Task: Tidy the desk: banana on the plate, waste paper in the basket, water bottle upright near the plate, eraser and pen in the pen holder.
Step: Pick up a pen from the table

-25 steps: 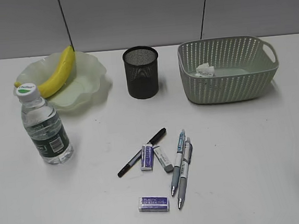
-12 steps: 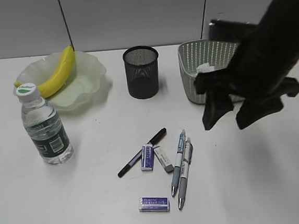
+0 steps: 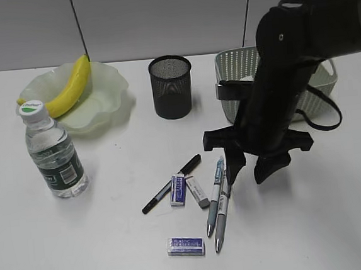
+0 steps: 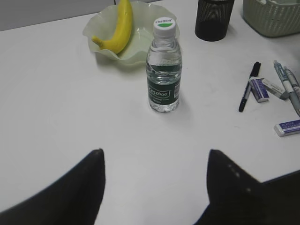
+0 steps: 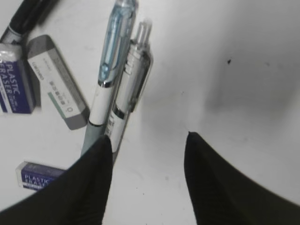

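The banana [image 3: 69, 88] lies in the plate [image 3: 111, 103], and the water bottle [image 3: 54, 155] stands upright just in front. The pen holder [image 3: 171, 86] and the basket [image 3: 235, 108] stand at the back; my right arm hides the waste paper. A black pen [image 3: 172, 183], two clear pens [image 3: 216, 195] and three erasers [image 3: 178, 190] lie mid-desk. My right gripper [image 3: 246, 178] hangs open low over the desk, its left finger over the clear pens [image 5: 133, 75], with bare desk between the jaws [image 5: 147, 137]. My left gripper [image 4: 155, 152] is open over bare desk, short of the bottle [image 4: 163, 70].
A grey eraser [image 5: 56, 79] lies beside the pens, and another purple-sleeved eraser [image 3: 186, 246] sits nearer the front edge. The right arm crosses in front of the basket. White desk [image 3: 327, 223] spreads to the right and front of the gripper.
The right arm came in from the right and swept down and left from beside the basket to the clear pens, its jaws narrowing. Nothing on the desk moved.
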Motion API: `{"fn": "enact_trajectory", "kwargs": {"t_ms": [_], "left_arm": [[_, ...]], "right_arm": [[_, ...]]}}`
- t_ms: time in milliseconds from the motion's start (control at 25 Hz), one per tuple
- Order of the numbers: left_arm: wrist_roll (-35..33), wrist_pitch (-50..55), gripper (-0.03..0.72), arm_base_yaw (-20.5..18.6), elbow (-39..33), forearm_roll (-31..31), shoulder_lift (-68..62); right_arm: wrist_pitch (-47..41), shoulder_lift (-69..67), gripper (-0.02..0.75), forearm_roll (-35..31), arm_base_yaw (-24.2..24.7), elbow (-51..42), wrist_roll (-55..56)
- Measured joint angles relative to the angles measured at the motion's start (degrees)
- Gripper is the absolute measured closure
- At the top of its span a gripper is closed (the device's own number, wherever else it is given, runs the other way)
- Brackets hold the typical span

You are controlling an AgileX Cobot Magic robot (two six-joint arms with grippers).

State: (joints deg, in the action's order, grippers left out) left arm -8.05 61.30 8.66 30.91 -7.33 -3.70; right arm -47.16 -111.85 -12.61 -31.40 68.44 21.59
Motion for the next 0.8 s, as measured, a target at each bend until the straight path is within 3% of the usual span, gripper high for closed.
{"fn": "enact_trajectory", "kwargs": {"t_ms": [440,800], "left_arm": [[0.0,0.0,0.181,0.0,0.0,0.0,0.0],[0.0,0.0,0.181,0.0,0.0,0.0,0.0]], "right_arm": [[-1.5,-5.9,0.342,1.3,0.0,6.7,0.0],[-2.4,-8.4,0.343,1.6,0.0,7.1,0.0]]}}
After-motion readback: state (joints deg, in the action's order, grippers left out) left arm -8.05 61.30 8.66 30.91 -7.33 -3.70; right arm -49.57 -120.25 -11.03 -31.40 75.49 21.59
